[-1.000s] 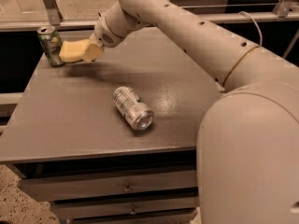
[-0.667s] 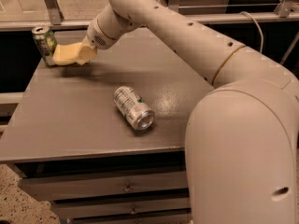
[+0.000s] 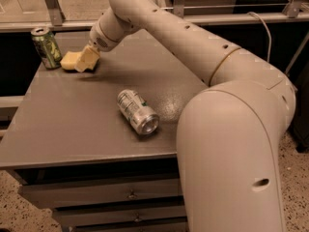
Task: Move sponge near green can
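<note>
On the grey table (image 3: 67, 120), above drawers (image 3: 96, 195) and a speckled floor (image 3: 14, 211), the gripper (image 3: 88, 58) at the far left corner was open at the sponge (image 3: 70, 61), just right of the green can (image 3: 47, 47), with a silver can (image 3: 137, 111) lying mid-table.

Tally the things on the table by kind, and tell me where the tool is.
Cans: 2 (green can upright, silver can on its side)
Sponges: 1 (sponge)
Total: 3
The tool is at the sponge, near the green can.
</note>
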`<state>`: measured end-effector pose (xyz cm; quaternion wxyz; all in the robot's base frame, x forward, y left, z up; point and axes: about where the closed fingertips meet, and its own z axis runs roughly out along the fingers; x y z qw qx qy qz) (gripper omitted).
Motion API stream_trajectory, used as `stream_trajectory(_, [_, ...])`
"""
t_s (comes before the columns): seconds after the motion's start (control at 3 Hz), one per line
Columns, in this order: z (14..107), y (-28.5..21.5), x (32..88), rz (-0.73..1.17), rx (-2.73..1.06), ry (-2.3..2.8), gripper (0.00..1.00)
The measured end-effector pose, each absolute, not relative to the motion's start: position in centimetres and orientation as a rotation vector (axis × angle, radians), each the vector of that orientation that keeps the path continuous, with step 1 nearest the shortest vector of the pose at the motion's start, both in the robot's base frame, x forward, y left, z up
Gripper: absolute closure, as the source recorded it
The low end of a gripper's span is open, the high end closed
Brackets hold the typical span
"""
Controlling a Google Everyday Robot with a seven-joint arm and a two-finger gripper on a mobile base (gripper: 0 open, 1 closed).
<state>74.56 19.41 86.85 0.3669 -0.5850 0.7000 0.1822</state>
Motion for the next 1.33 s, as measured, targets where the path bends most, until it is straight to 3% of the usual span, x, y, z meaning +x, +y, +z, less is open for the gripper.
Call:
stream_trajectory(0.67, [86.4, 18.8, 75.3, 0.459, -1.484, 1.82, 0.0])
stream_trajectory(1.33, [89.2, 7.7, 76.5, 0.66, -1.204, 1.727, 0.0])
